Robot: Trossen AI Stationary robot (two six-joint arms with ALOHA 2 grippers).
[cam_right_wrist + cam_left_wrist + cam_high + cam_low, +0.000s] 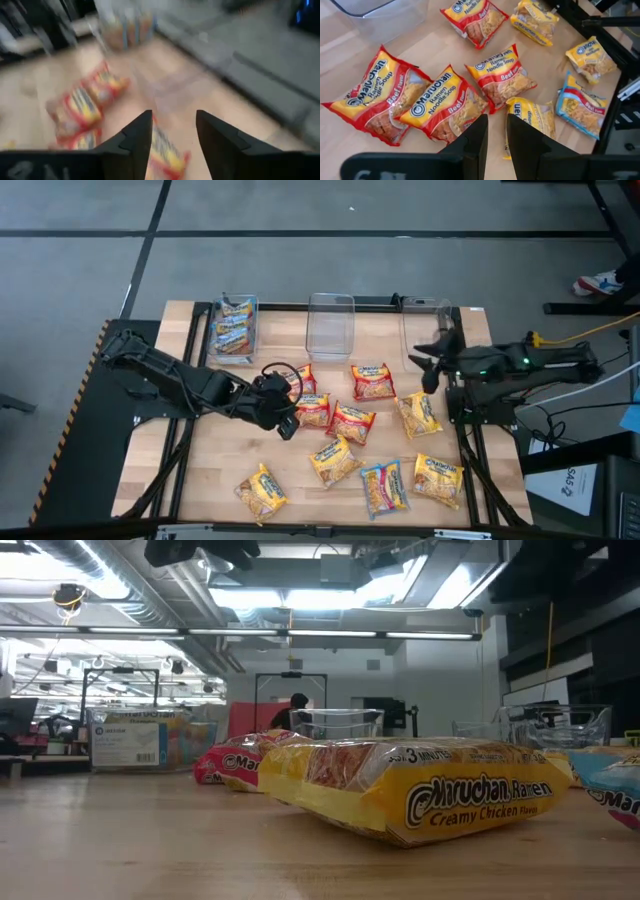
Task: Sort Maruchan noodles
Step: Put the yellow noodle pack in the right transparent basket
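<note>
Several Maruchan packets lie flat on the wooden table: red ones (373, 380) (352, 422) (314, 412) (303, 380), yellow ones (418, 415) (335, 460) (262, 492) (437, 478) and a blue one (385, 488). More blue packets lie in the far-left clear bin (235, 328). My left gripper (291, 420) (497, 125) hovers by the left red packets (442, 107), fingers slightly apart and empty. My right gripper (420, 365) (174, 120) is open and empty above the table, right of the red packet (373, 380).
Two empty clear bins stand at the far edge, one in the middle (330, 325) and one on the right (430, 320). In the low view a yellow packet (420, 795) lies nearest, with a red one (235, 765) behind it. Black frame rails flank the table.
</note>
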